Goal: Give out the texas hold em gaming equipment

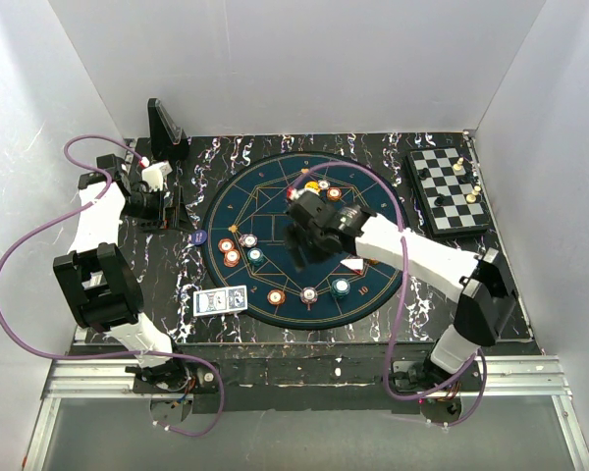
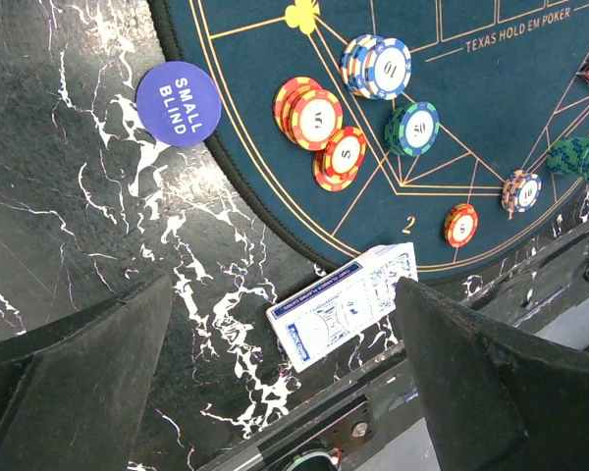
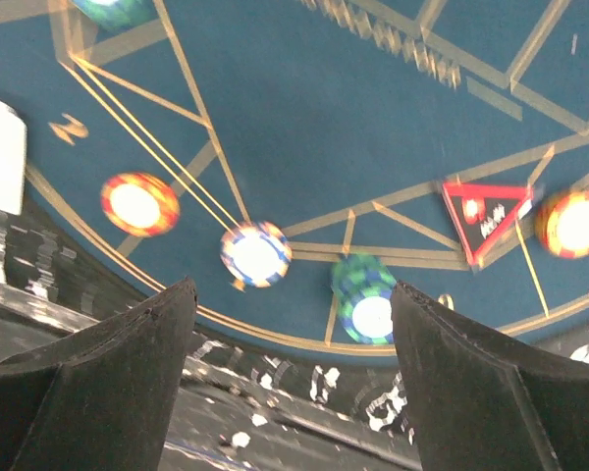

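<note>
The poker things lie on and around the round blue mat [image 1: 275, 211]. Striped chips sit in small stacks on the mat: orange ones [image 2: 314, 113], a blue-white stack [image 2: 378, 67] and a green chip [image 2: 412, 128]. A blue "small blind" disc [image 2: 178, 103] and a blue-backed card deck [image 2: 344, 306] lie on the marble just off the mat. My left gripper [image 2: 283, 294] hangs open above the marble by the small blind disc, holding nothing. My right gripper [image 3: 290, 289] is open over the mat's middle. Near it are a blue-white chip [image 3: 256, 253], a green stack [image 3: 366, 299] and the red-white triangle marker [image 3: 486, 214].
A chessboard [image 1: 450, 189] with small pieces sits at the back right of the table. A black stand [image 1: 165, 128] rises at the back left, behind my left arm. More chips [image 1: 324, 186] lie at the mat's far side. The metal rail [image 1: 304, 373] runs along the near edge.
</note>
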Robot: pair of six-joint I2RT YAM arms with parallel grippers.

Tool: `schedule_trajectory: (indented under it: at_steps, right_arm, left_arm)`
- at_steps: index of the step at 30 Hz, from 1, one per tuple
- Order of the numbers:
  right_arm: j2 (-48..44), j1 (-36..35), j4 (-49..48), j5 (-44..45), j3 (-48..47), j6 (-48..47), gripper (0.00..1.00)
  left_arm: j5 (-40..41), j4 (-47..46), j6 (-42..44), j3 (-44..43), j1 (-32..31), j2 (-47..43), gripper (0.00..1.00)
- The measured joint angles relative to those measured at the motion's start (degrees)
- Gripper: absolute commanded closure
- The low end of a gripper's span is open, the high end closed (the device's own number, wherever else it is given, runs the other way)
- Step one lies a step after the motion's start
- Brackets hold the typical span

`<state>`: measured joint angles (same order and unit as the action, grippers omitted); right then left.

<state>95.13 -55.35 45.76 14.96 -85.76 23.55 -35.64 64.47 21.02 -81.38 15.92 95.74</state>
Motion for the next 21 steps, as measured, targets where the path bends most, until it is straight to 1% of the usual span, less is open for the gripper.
schedule_trajectory:
  at_steps: [4,7,10,15,21]
  right_arm:
    - [-3.0,0.6,0.9,0.8,11.9,3.0,0.11]
    - [-3.2,0.7,1.0,1.2,16.3,4.7,0.11]
    - [-4.0,1.0,0.7,1.6,18.2,5.9,0.10]
    - [-4.5,2.2,-1.0,1.7,18.3,6.8,0.09]
    - [-4.5,4.0,-3.9,1.3,21.8,7.5,0.14]
  left_arm:
    - [-0.4,0.0,0.0,0.0,0.0,0.0,0.02]
    - [-0.6,0.0,0.0,0.0,0.0,0.0,0.02]
    - [-0.8,0.0,0.0,0.0,0.0,0.0,0.02]
    - [-0.8,0.0,0.0,0.0,0.0,0.0,0.02]
    - [-0.8,0.0,0.0,0.0,0.0,0.0,0.02]
